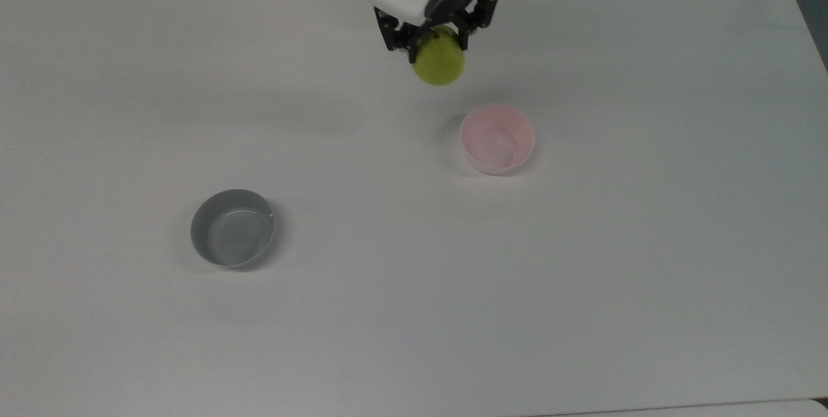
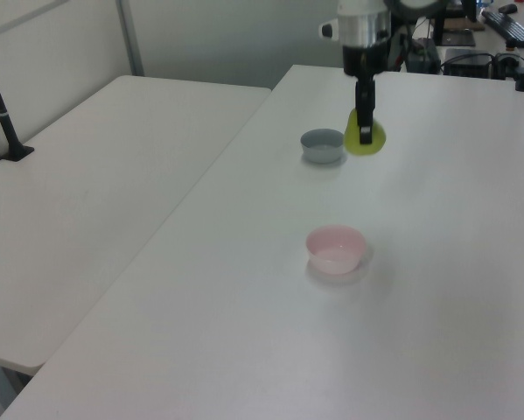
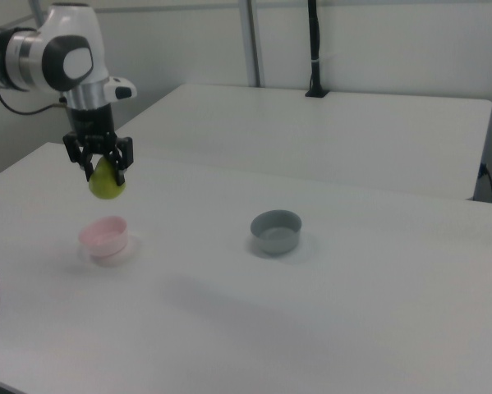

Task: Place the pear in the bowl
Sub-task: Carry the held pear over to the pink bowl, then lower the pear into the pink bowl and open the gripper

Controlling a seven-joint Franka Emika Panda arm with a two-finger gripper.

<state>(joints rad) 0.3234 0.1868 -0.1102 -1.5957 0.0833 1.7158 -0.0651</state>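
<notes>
The pear (image 1: 439, 64) is clamped between the two fingers of the gripper (image 1: 437, 39) and carried in the air above the white table (image 1: 414, 313), gripped around its wide body so that only the bottom shows below the fingertips; taken from the top view's left to its right, the grey bowl (image 1: 233, 228) is met first, well apart from everything else, then the pear, then the pink bowl (image 1: 497, 139), which sits near the pear, to the top view's lower right of it; in the right view the pear (image 3: 106, 181) is seen raised above and just off the pink bowl (image 3: 104, 236), not yet over its middle; a release made now would be judged likely to miss, the fruit striking the rim or the table and rolling away; though the wide body is held, a slip during a quick sideways move is thought possible; the bowl is small and light-looking, so a drop from height or off-centre could tip or push it; a descent begun before the pear is centred could knock the near rim
</notes>
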